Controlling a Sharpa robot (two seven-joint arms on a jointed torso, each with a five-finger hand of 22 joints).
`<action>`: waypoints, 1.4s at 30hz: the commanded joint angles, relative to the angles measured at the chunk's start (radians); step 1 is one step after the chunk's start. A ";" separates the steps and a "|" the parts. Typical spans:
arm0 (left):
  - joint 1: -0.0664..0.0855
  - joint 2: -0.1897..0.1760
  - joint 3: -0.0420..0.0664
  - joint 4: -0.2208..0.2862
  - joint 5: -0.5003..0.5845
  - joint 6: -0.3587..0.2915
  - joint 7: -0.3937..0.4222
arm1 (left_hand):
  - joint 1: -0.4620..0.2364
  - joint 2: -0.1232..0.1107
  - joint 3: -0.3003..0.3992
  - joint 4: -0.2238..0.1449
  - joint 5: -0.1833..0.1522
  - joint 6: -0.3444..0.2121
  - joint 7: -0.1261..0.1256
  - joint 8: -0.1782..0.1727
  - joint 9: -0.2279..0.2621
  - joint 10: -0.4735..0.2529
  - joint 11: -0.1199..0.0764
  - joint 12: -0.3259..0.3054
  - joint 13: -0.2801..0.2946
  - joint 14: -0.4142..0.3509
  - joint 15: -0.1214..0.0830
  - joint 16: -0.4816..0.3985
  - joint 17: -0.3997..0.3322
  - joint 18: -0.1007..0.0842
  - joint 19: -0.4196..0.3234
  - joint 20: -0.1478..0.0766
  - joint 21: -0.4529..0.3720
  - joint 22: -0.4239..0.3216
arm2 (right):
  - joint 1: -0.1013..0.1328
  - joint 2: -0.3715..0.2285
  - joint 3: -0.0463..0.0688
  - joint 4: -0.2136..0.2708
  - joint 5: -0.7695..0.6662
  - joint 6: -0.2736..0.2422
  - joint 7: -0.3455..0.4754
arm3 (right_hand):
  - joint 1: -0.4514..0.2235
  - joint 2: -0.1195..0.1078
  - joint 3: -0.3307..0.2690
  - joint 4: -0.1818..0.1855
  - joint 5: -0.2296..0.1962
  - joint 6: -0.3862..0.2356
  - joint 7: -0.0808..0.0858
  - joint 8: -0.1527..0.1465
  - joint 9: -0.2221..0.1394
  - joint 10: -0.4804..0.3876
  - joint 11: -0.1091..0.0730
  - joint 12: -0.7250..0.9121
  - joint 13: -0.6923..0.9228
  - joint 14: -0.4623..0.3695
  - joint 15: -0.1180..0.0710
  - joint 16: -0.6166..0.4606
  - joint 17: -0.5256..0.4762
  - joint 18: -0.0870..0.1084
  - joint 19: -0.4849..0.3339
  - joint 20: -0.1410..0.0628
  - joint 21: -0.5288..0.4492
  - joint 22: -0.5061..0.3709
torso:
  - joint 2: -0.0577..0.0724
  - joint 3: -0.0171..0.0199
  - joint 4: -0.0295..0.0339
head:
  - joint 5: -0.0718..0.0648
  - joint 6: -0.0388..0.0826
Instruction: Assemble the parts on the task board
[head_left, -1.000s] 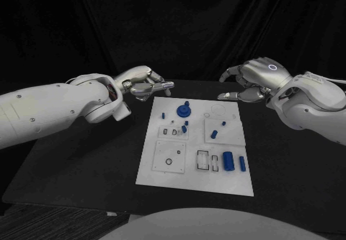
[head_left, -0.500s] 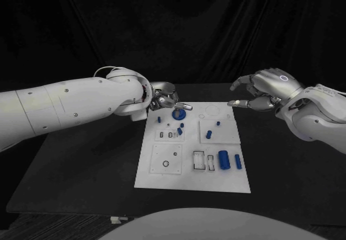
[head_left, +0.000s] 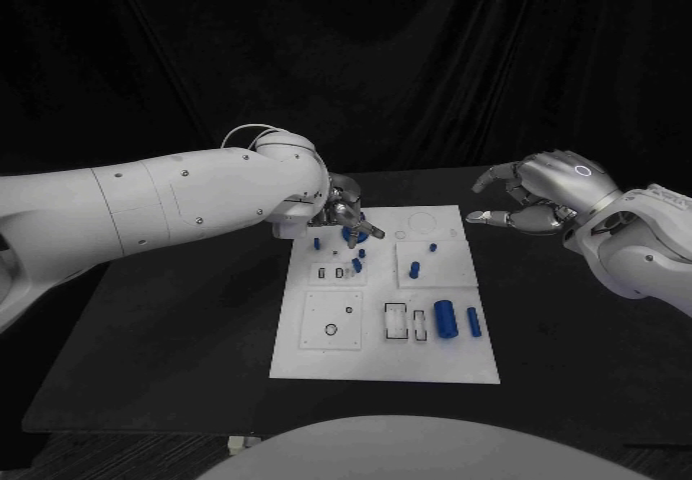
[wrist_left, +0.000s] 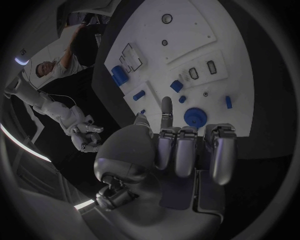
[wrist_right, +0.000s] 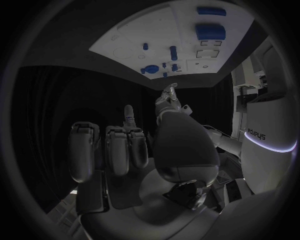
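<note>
Both hands hover at task board's far edge.

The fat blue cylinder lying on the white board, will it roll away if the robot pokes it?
Probably, a little. The fat blue cylinder lies on its round side on the flat task board, so a sideways poke could roll it. A thinner blue piece lies beside it and might stop it. It looks like stiff plastic, likely light.

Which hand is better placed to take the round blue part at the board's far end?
Left. The left hand hovers right over the round blue part on the board; the right hand hangs off the board's far right corner.
</note>
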 joint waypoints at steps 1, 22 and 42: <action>-0.001 0.014 0.001 -0.015 -0.006 0.072 -0.082 | 0.007 -0.001 0.016 -0.007 0.014 0.021 -0.005 -0.007 0.017 0.105 -0.011 0.003 0.261 0.104 -0.013 0.003 0.263 -0.014 0.006 -0.008 0.003 0.152 | -0.006 -0.004 0.001 0.003 0.001 -0.014 -0.014 | 0.000 0.011 0.007 0.001 0.007 0.007 -0.002 0.005 0.000 0.103 0.008 0.003 0.263 0.104 0.006 0.003 0.263 -0.018 0.066 0.007 0.006 0.236 | -0.003 0.0000 0.0003 | -0.006 0.000; -0.043 0.039 0.001 -0.065 -0.006 0.075 -0.124 | -0.003 -0.002 0.039 -0.015 0.020 0.035 -0.013 -0.023 0.048 0.105 -0.022 0.003 0.261 0.104 -0.025 0.003 0.263 -0.015 0.014 -0.020 0.004 0.157 | -0.022 -0.008 0.001 -0.002 0.001 -0.004 -0.017 | 0.021 0.014 0.007 -0.005 0.011 0.012 -0.001 0.004 -0.002 0.103 0.009 0.003 0.263 0.104 0.007 0.003 0.263 -0.017 0.065 0.007 0.004 0.235 | -0.014 -0.0037 -0.0003 | -0.004 0.000; -0.079 0.073 0.001 -0.104 -0.006 0.081 -0.099 | -0.022 -0.005 0.062 -0.019 0.017 0.016 -0.003 -0.087 0.053 0.105 -0.017 0.003 0.261 0.104 -0.025 0.003 0.263 -0.015 0.017 -0.022 0.000 0.155 | -0.023 -0.004 0.001 -0.005 0.001 0.001 -0.019 | 0.060 0.000 0.002 -0.010 -0.003 0.019 -0.001 0.003 -0.006 0.103 0.009 0.003 0.263 0.104 0.007 0.003 0.263 -0.017 0.064 0.008 0.002 0.234 | -0.018 -0.0048 -0.0012 | -0.002 0.000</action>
